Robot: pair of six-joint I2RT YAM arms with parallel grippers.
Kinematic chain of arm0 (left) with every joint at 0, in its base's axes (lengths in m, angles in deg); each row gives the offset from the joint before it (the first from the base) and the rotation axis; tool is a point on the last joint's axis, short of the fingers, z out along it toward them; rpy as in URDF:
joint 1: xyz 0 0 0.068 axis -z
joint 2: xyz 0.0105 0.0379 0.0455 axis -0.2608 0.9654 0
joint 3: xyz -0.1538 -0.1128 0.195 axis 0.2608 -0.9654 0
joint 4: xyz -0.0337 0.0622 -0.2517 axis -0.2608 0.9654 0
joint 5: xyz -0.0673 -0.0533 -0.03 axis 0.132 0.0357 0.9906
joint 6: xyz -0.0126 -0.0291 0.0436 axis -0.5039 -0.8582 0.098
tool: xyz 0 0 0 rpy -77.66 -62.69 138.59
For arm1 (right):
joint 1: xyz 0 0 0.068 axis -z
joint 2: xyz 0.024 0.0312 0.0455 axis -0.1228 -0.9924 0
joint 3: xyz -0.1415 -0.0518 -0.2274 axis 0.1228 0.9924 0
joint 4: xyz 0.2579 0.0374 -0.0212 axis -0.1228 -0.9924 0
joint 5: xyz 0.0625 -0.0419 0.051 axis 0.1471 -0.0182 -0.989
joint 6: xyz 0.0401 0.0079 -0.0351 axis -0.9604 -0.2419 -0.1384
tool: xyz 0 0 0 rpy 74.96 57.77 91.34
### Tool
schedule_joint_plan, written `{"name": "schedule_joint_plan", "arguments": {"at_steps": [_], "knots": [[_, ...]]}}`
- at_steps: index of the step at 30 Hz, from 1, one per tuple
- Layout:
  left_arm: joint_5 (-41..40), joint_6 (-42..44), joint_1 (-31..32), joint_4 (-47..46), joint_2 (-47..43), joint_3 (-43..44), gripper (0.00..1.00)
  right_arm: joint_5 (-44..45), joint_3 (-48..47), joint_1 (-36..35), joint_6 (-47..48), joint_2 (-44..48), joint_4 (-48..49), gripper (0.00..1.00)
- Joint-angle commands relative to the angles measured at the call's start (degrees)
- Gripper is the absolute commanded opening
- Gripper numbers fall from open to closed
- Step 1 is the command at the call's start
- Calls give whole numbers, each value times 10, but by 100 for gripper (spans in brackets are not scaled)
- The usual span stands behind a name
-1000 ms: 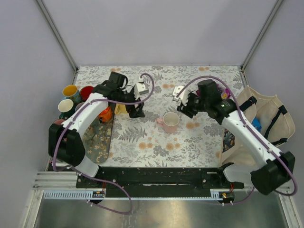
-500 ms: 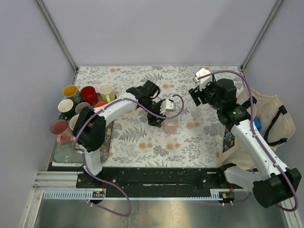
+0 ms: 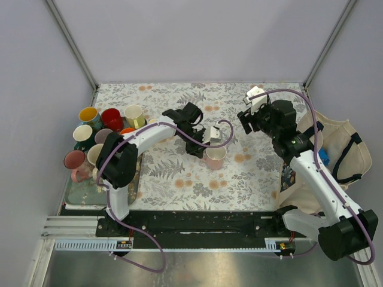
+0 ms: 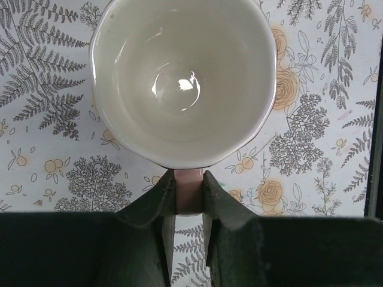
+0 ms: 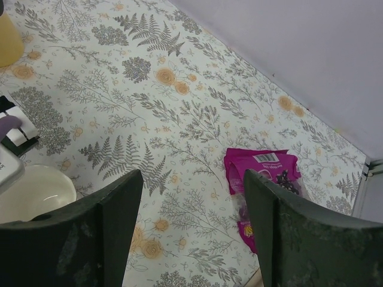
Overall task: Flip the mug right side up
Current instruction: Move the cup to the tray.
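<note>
Legible text, brands, numbers, signs: none. One item bears print: a magenta packet [image 5: 263,191] lying on the tablecloth [image 5: 179,113], seen from the right wrist. A white label [image 5: 267,158] at its upper edge carries dark marks that are too small to read, and the darker patches lower on the packet are blurred and cannot be made out as lettering.
</note>
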Motion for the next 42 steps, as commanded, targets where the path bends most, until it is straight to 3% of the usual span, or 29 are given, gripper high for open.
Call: {"name": "schedule_joint_plan", "arguments": {"at_steps": [1, 6, 14, 23, 28, 42], "knots": [[45, -16, 3, 14, -47, 17, 0, 9, -1, 3, -10, -11, 30, 77], [23, -67, -19, 12, -133, -22, 0, 10, -8, 3, -12, -24, 30, 77], [-38, -203, -156, 42, -343, -131, 0, 9, -7, 3, -26, -45, 47, 76], [-136, -181, -251, 161, -543, -263, 0, 3, -25, 4, -37, -71, 56, 76], [-174, -191, -316, 153, -597, -315, 0, 1, -35, 3, -41, -83, 53, 76], [-350, -276, -346, 7, -669, -447, 0, -11, -62, 3, -52, -117, 44, 76]]}}
